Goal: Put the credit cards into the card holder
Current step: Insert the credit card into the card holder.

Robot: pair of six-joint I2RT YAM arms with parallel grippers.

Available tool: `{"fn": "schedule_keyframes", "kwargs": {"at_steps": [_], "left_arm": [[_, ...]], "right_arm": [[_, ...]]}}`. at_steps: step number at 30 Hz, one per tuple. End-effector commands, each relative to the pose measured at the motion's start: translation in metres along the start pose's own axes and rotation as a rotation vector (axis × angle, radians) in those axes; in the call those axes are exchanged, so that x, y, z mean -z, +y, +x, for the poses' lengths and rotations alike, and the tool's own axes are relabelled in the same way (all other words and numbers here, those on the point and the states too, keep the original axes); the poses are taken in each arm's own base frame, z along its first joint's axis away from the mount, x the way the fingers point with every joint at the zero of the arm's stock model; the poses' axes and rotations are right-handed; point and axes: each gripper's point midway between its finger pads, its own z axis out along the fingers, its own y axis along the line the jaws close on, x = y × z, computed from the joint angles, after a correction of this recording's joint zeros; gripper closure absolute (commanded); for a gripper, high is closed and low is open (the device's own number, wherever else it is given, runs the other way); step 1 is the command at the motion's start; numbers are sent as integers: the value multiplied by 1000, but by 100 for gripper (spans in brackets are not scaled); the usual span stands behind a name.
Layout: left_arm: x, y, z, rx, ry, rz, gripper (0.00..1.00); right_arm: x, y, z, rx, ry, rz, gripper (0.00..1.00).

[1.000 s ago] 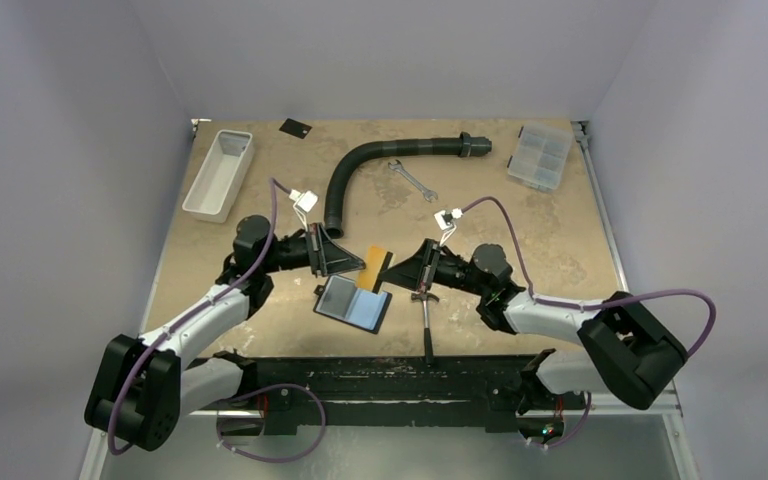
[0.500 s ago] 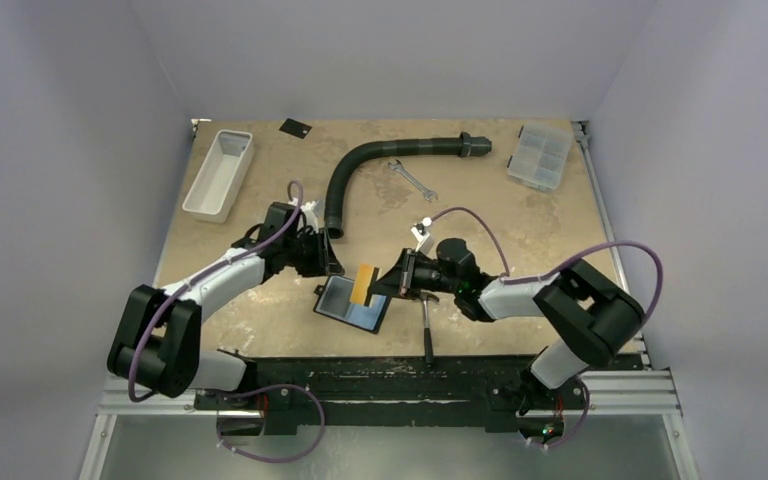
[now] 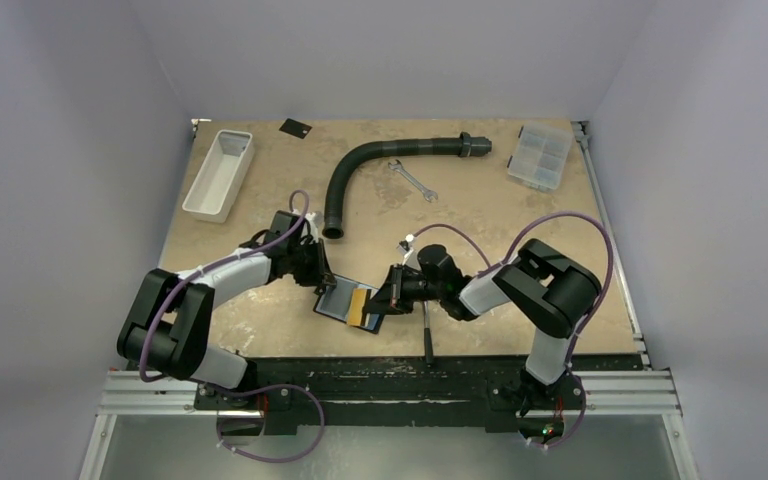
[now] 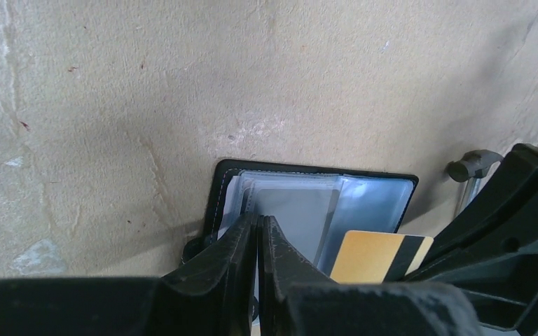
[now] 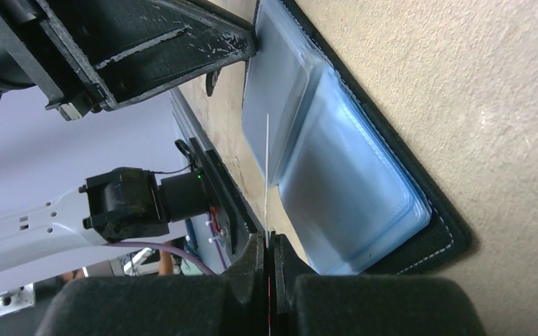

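— Right gripper (image 5: pixel 269 241)?
— Clenched on the gold credit card (image 4: pixel 373 253), held edge-on just above the open card holder (image 4: pixel 322 172), near its fold. Cannot tell whether touching yet.
— And the left gripper (image 4: pixel 259 227)?
— Pressed nearly together at the card holder's left edge, over a clear sleeve (image 4: pixel 294 206). Impossible to tell whether nipping it or merely pinning it.
— Best way in, then?
— Line the card's leading edge up with a pocket mouth, tilt shallow, slide slowly. Keep the card holder pinned flat. Let go only once well seated.
— Risk?
— Probably snagging the glossy plastic and buckling the sleeve.
— Afterwards?
— Fetch the black card (image 3: pixel 293 127), well apart from the card holder, on its far side.
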Motion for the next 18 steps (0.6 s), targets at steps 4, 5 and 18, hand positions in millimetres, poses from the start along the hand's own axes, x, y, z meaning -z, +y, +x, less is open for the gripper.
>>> {"fn": "schedule_keyframes", "kwargs": {"at_steps": [4,5,18], "left_arm": [[-3,15,6,21,-14,-59,92],[-3,14,5,18,-20,-56,92],[4,12,3,12,-44,-51,94]], "right_arm": [[-8,13,2,-27,45,-60,100],[-9,12,2,-35,47,-57,100],[-15,7,2,-154,64,-82,100]]}}
